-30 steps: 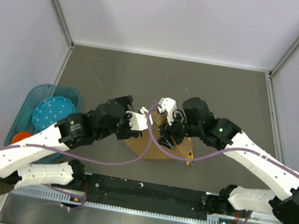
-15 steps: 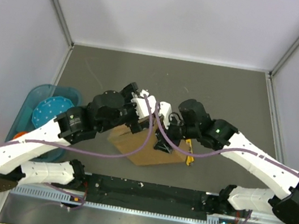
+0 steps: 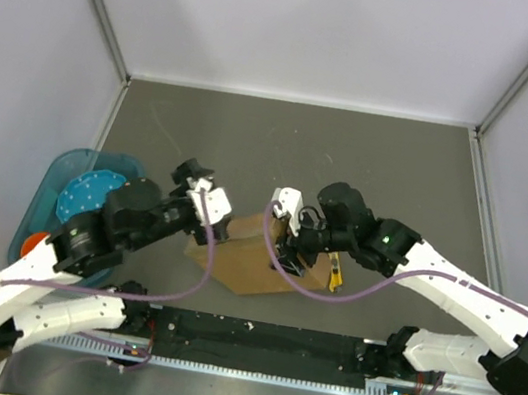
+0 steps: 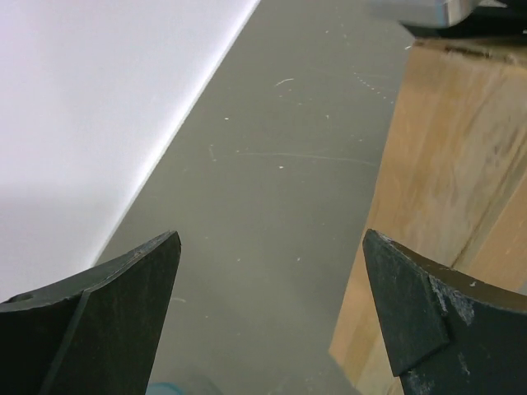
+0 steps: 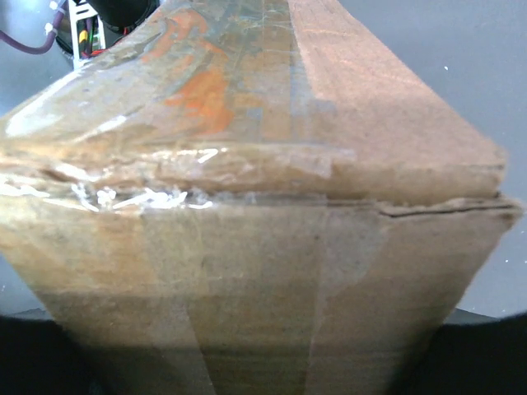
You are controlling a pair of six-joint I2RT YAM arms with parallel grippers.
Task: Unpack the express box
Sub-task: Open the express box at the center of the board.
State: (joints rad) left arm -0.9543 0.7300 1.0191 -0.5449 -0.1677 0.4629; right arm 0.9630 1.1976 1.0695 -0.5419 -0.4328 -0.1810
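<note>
**Gripping the cardboard box (image 3: 237,266) near mid-frame**

Just below the middle of the overhead view, the right hand (image 3: 289,241) is closed on the cardboard box, which is held up above the grey bench (image 3: 371,165). Its taped seam fills the right wrist view. The left hand (image 4: 272,239) stands wide open with nothing in it, just beside the box's left edge. A yellow knife (image 3: 335,272) lies at the box's right corner.
</note>
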